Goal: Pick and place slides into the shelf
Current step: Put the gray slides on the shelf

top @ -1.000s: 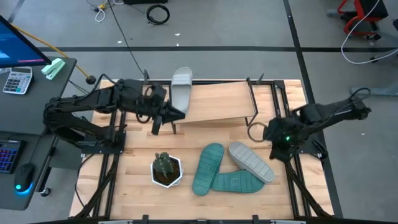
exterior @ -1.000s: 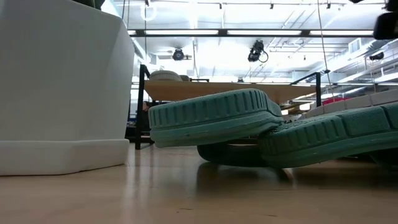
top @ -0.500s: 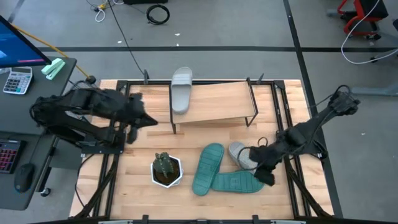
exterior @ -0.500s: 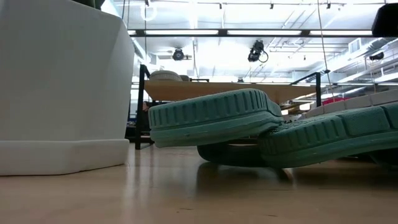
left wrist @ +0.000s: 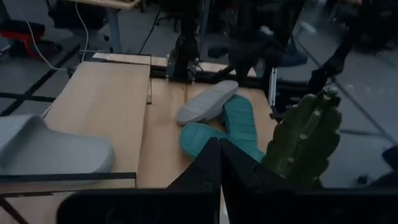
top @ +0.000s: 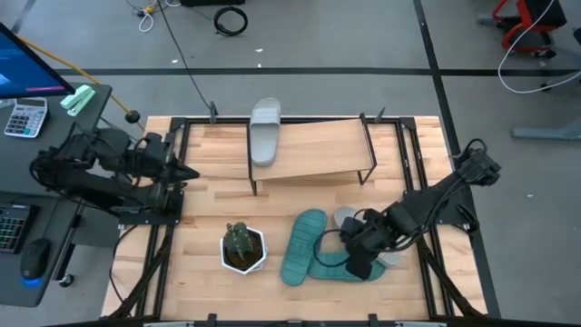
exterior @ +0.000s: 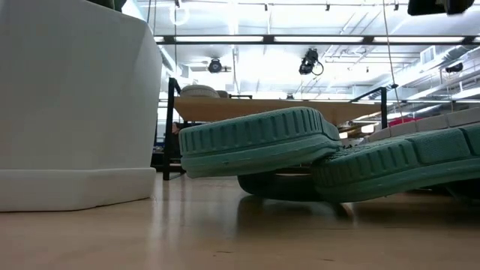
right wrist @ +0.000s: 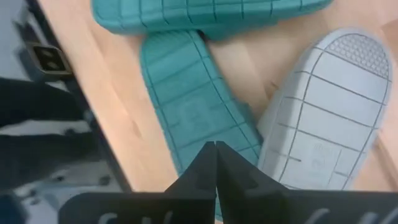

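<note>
One grey slide lies on the left end of the shelf top board, its far end jutting past the board's far edge. On the table in front lie two teal slides, soles up and overlapping, and a second grey slide, sole up beside them. My right gripper hangs shut above these, pointing steeply down; in the low view only a dark part of it shows, high over the slides. My left gripper is shut, drawn back at the table's left edge.
A small cactus in a white pot stands near the table's front, left of the teal slides. The shelf's black legs stand at mid table. A desk with a calculator lies beyond the left edge.
My left gripper has pulled back from the shelf's left end toward the table's left edge, leaving the grey slide lying on the board. My right gripper has swung from the table's right side toward the near edge, over the slides on the table, and has tipped further down.
</note>
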Tool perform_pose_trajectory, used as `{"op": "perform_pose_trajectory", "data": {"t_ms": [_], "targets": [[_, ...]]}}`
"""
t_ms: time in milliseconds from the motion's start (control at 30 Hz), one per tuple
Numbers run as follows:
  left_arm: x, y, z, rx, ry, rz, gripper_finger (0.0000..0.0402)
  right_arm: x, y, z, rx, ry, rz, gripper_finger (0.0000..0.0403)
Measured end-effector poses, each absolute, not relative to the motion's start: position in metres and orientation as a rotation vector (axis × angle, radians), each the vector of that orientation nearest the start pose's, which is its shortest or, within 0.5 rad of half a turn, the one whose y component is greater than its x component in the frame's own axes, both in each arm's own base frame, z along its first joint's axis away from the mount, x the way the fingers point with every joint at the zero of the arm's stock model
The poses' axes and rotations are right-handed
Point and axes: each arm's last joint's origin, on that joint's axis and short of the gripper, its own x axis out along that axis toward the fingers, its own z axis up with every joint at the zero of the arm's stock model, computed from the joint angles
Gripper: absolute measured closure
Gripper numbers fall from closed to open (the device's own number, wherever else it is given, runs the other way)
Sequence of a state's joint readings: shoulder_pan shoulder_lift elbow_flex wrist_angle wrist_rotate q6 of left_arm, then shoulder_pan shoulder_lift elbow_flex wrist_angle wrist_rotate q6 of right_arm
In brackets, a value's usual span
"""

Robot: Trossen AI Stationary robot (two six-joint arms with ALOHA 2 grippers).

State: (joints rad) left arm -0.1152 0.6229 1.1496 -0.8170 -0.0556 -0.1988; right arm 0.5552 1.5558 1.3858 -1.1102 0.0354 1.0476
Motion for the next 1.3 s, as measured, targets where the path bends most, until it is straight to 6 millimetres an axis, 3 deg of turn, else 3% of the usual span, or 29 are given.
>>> {"op": "perform_pose_trajectory", "data": {"t_ms": [267, 467, 667, 867, 1000, 1133, 1300], "targets": [[0.082, -0.008, 0.366, -0.283, 0.268, -0.019, 0.0387, 0.264, 0.155, 0.274, 0.439, 1.339, -0.404, 0.0398], [0.087, -0.009, 0.360, -0.311, 0.244, -0.040, 0.0395, 0.274, 0.156, 0.263, 0.496, 1.334, -0.474, 0.0380], [0.087, -0.009, 0.362, -0.311, 0.231, -0.042, 0.0376, 0.276, 0.156, 0.261, 0.538, 1.322, -0.502, 0.0299], [0.087, -0.009, 0.362, -0.311, 0.233, -0.042, 0.0391, 0.274, 0.153, 0.253, 0.589, 1.301, -0.586, 0.0184], [0.087, -0.009, 0.361, -0.311, 0.233, -0.042, 0.0397, 0.271, 0.152, 0.244, 0.597, 1.317, -0.624, 0.0129], [0.087, -0.009, 0.361, -0.311, 0.233, -0.042, 0.0387, 0.272, 0.148, 0.236, 0.629, 1.326, -0.642, 0.0109], [0.087, -0.009, 0.362, -0.311, 0.233, -0.041, 0.0372, 0.271, 0.145, 0.223, 0.645, 1.331, -0.649, 0.0115]]}}
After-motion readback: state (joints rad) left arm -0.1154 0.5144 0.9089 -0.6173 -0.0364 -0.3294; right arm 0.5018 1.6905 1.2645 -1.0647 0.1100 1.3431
